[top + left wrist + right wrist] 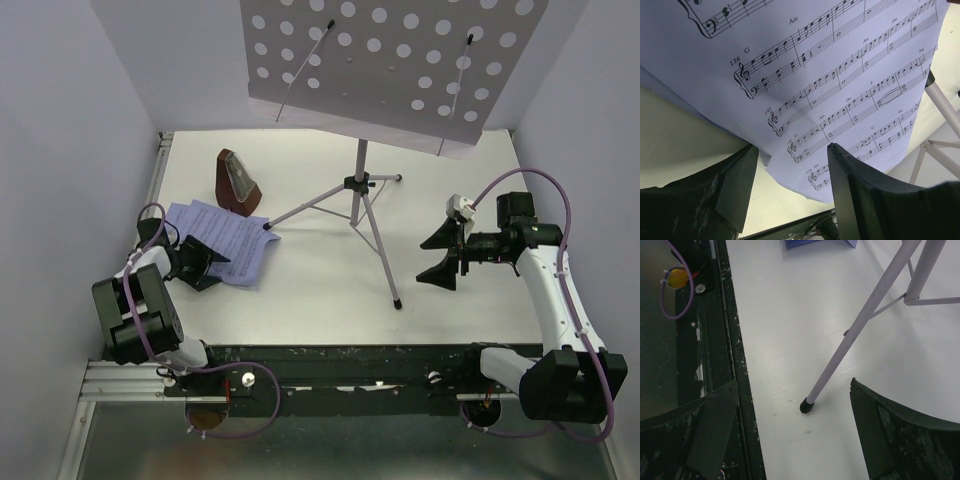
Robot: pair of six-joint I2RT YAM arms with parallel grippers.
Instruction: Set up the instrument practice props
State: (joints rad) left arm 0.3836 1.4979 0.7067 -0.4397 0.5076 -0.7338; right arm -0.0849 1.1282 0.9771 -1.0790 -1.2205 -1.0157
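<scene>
The pale lilac perforated music stand (390, 60) stands at the back on its thin tripod (362, 190). Left of the tripod, the brown pyramid metronome (238, 185) stands upright. Just in front of it, the lavender sheet-music pages (235, 240) lie on the table. My left gripper (200, 262) sits low at the pages' near-left edge. In the left wrist view the left gripper (792, 150) is open, with a corner of the printed pages (830, 75) between its jaws. My right gripper (428, 258) hovers wide open right of the tripod; in its wrist view the right gripper (793, 382) frames a black-capped tripod foot (806, 406).
Three tripod legs spread across the table's middle; one leg (945, 105) ends near the pages. A black rail (350, 355) runs along the near edge, also seen as the rail (735, 315) in the right wrist view. White walls enclose the left, right and back.
</scene>
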